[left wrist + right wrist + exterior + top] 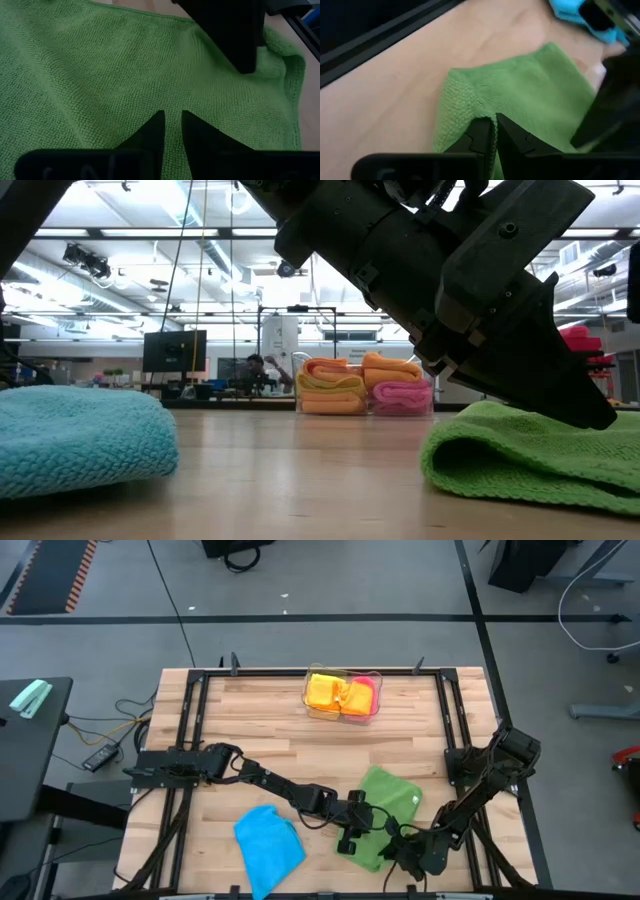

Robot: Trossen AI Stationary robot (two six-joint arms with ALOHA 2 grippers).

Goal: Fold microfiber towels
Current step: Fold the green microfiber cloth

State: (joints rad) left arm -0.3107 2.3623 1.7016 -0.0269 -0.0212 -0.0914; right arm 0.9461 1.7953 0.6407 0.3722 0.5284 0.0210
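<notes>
The green towel (392, 802) is lying near the front of the table, right of centre, spread mostly flat with its near edge doubled over into a soft rounded fold. The blue towel (269, 841) is sitting to its left, apart from it, loosely folded into a rumpled oblong. At the back edge, folded yellow, orange (354, 696) and pink (401, 397) towels are lying stacked together in two neat piles.
</notes>
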